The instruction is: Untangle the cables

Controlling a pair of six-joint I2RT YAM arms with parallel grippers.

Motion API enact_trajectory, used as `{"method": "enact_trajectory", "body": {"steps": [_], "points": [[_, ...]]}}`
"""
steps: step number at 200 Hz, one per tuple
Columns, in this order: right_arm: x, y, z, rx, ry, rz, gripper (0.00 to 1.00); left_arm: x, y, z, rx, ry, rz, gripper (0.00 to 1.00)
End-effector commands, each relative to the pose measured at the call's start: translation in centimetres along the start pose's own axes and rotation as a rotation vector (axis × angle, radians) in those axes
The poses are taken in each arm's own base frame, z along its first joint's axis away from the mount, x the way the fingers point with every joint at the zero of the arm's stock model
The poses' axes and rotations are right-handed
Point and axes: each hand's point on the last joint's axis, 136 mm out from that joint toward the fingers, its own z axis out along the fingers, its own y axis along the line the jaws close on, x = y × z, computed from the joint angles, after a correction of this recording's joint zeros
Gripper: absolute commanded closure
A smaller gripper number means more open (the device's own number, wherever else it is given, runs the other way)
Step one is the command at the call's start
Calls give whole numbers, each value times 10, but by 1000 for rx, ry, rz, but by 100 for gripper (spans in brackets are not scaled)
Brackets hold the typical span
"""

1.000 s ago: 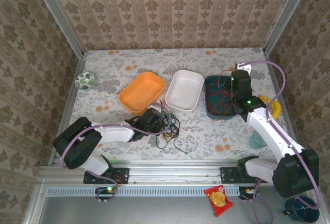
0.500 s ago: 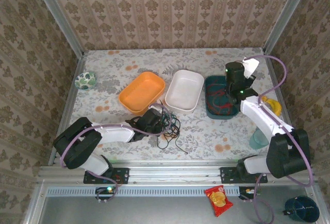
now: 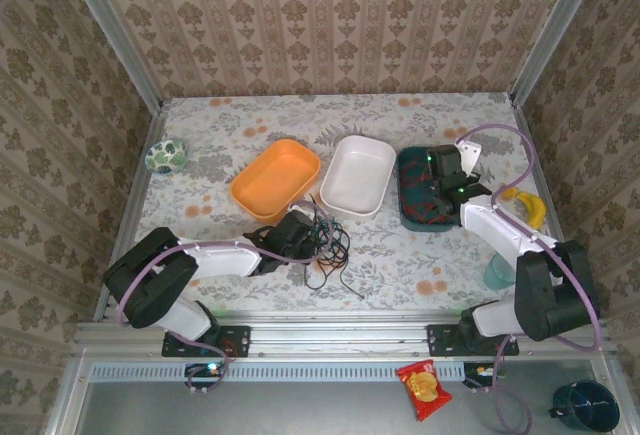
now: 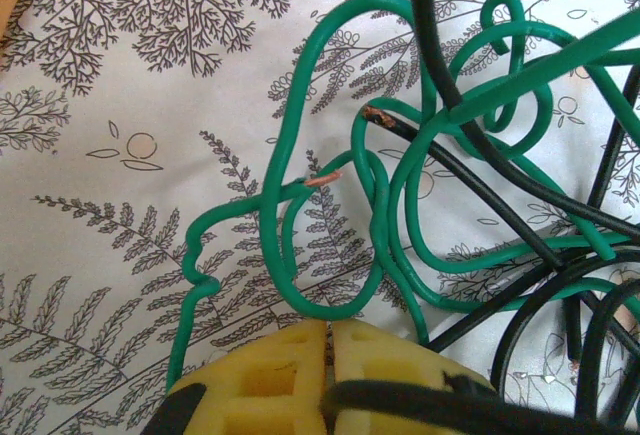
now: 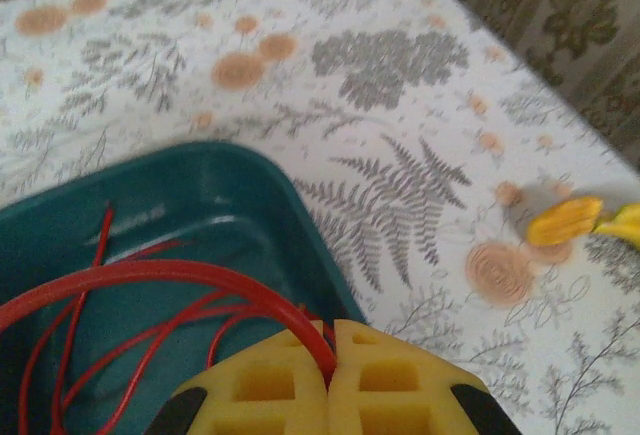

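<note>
Open table [image 3: 420, 260] lies to the right of the tangle [image 3: 325, 240], which sits by the near edges of the orange tray [image 3: 275, 180] and white tray [image 3: 358, 177]. My left end effector [image 4: 326, 355] has its pads pressed together. A green cable [image 4: 272, 155] loop touches their tips, and I cannot tell whether it is caught. Several black cables [image 4: 423, 15] cross it and run off frame. My right end effector [image 5: 330, 360] pinches a red cable [image 5: 150, 273] coiled in the teal tray [image 5: 255, 190], close to its rim
</note>
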Motion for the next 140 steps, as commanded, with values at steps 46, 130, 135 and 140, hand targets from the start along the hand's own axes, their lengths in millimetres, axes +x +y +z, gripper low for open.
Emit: {"method": "enact_trajectory", "body": {"steps": [46,130,135,140], "points": [[59,39,11,-131,340,-73,100,-3,-5,-2,6,0,13,100],[73,39,27,-70,455,-62,93,-7,-3,-9,2,-24,14,100],[75,37,29,-62,465,-59,93,-7,-3,-9,2,-23,14,100],[76,36,31,-52,477,-56,93,-7,-3,-9,2,-22,15,100]]}}
